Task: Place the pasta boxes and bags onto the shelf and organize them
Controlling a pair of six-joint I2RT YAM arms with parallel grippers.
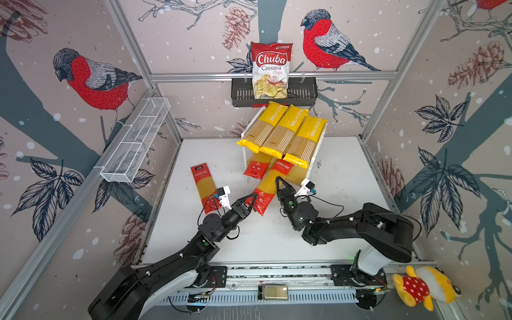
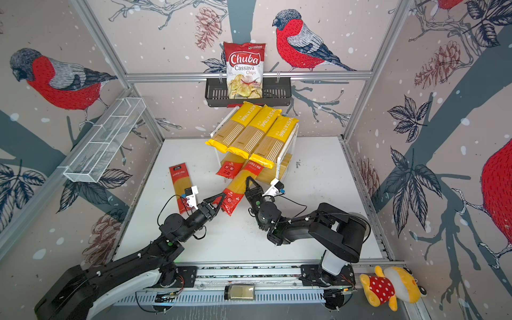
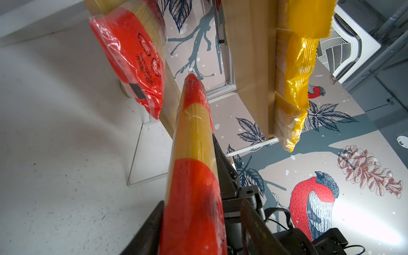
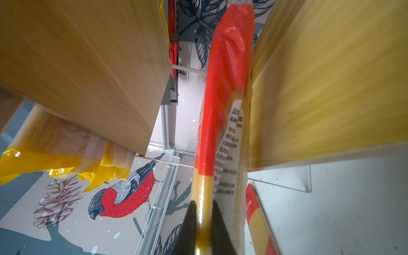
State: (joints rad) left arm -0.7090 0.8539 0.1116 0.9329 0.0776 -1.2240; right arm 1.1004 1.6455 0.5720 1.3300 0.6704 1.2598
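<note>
Your right claw (image 1: 278,181) clamps the red pack (image 1: 268,191) at frame centre, apparently steering it endwise into the shelf (image 1: 315,158)'s lower tier.

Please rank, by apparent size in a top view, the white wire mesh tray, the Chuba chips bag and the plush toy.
1. White wire mesh tray, clearly largest.
2. Chuba chips bag.
3. Plush toy: close to the bag in area, so this order is unsure.

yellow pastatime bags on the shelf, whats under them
Under the three yellow bags is the shelf's lower tier, holding one red pack, with another held by the right hand. Its rear is covered.
</note>
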